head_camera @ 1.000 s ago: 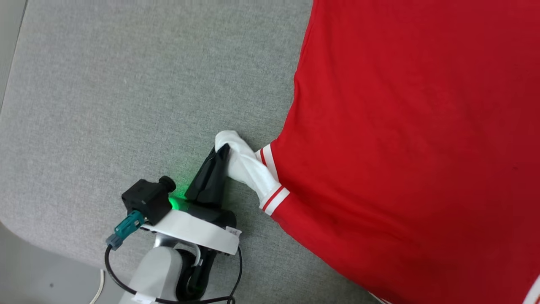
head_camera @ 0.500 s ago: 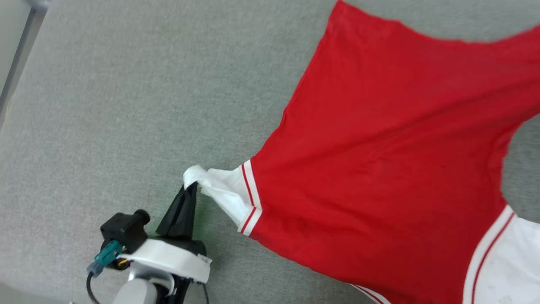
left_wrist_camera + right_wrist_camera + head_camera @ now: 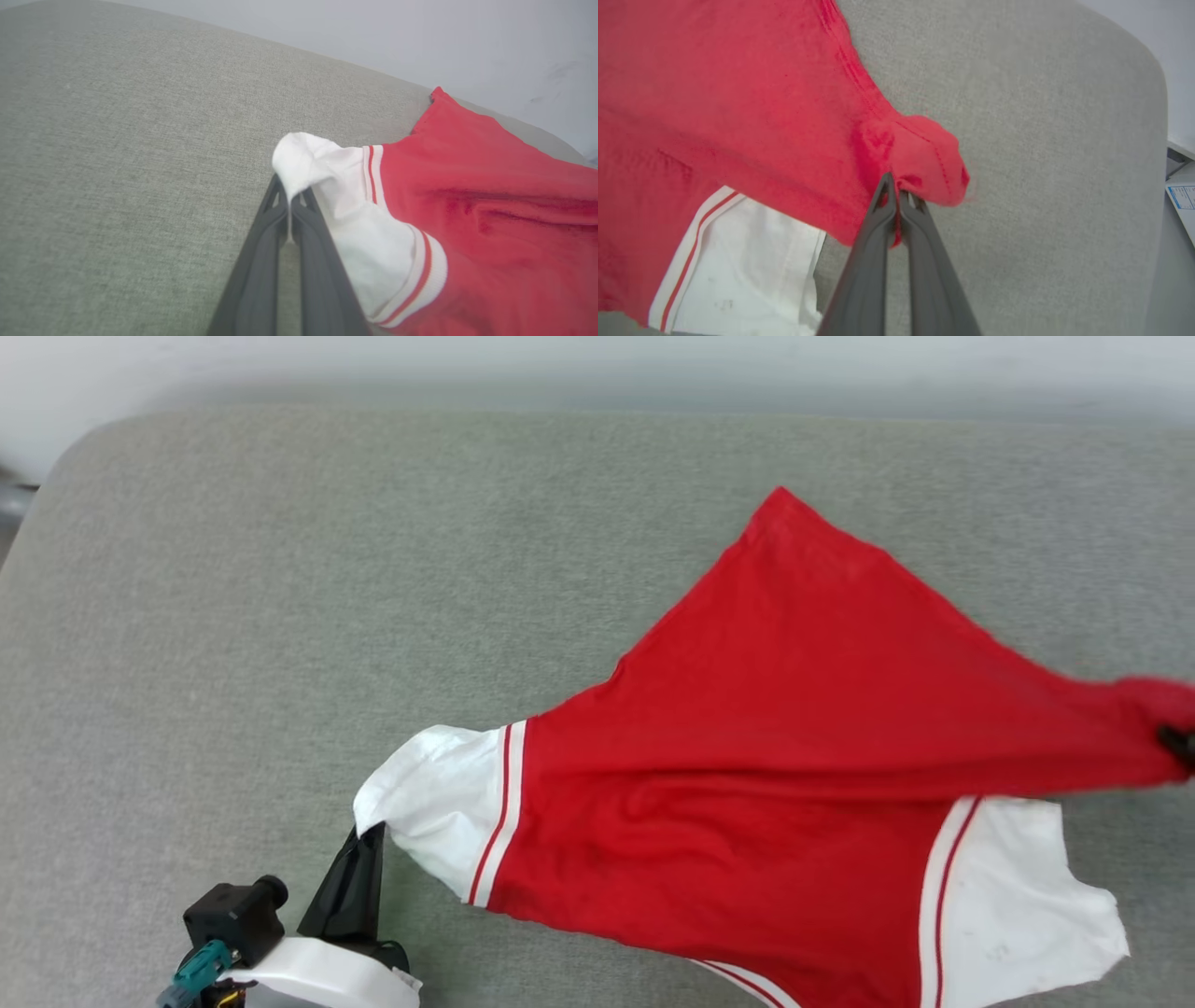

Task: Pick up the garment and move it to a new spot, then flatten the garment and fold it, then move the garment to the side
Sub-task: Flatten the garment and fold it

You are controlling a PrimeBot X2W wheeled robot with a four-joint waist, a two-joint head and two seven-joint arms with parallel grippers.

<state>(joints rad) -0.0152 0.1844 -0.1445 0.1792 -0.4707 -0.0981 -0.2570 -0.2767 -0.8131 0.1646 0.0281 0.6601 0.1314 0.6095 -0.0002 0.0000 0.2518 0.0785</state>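
The garment, a red jersey with white panels and red-and-white striped trim, is stretched across the grey cushion. My left gripper at the lower left is shut on the edge of one white panel; its dark fingers pinch the cloth at their tips. At the far right edge my right gripper is shut on a bunched red corner of the garment, pulling it taut. A second white panel lies flat at the lower right. No lettering shows on the upturned side.
The grey fabric surface spreads wide to the left and behind the garment, with a rounded corner at the upper left. A pale wall runs along the back. A paper sheet lies beyond the surface's edge in the right wrist view.
The head camera has tilted up, so the whole scene shifted down. The garment's right red corner has been brought toward the front, folding the red cloth over toward the lower right white panel.
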